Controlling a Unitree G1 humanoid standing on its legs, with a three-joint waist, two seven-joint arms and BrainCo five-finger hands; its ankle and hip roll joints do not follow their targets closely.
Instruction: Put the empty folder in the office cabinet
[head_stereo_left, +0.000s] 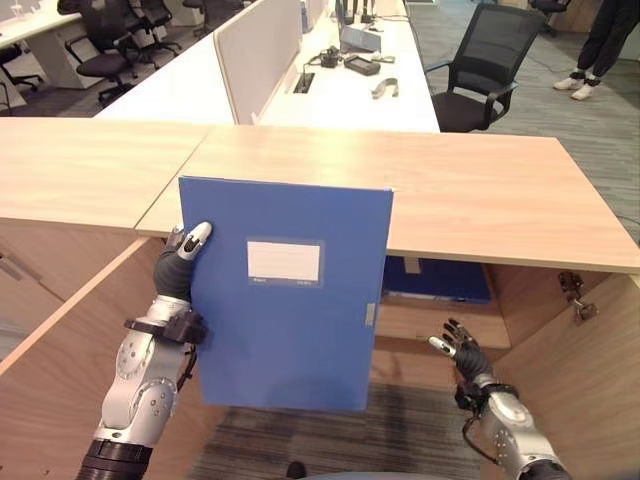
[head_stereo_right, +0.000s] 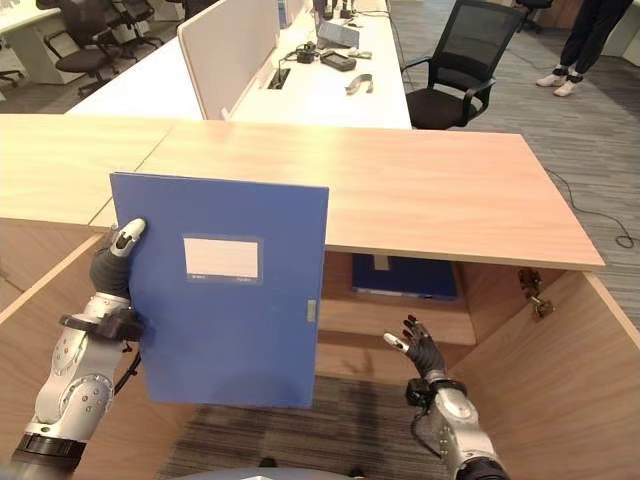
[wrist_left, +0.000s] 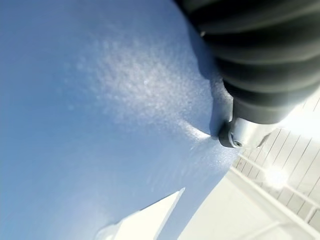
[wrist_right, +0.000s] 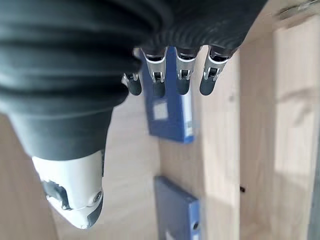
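A large blue folder (head_stereo_left: 285, 300) with a white label stands upright in the air in front of the open wooden cabinet (head_stereo_left: 420, 180), its top edge above the cabinet's top. My left hand (head_stereo_left: 175, 265) grips its left edge, thumb (wrist_left: 245, 132) pressed on the front face and the fingers hidden behind. In the left wrist view the folder's blue face (wrist_left: 100, 125) lies right against the hand. My right hand (head_stereo_left: 460, 345) hovers low at the right, fingers (wrist_right: 182, 80) straight and empty, apart from the folder.
Inside the cabinet another blue folder (head_stereo_left: 437, 280) lies on a shelf (head_stereo_left: 420, 325); the right wrist view shows two folders (wrist_right: 170, 110) there. Cabinet doors stand open at left (head_stereo_left: 60, 330) and right (head_stereo_left: 590, 380). Behind are desks, a black chair (head_stereo_left: 480, 70) and a person's legs (head_stereo_left: 600, 50).
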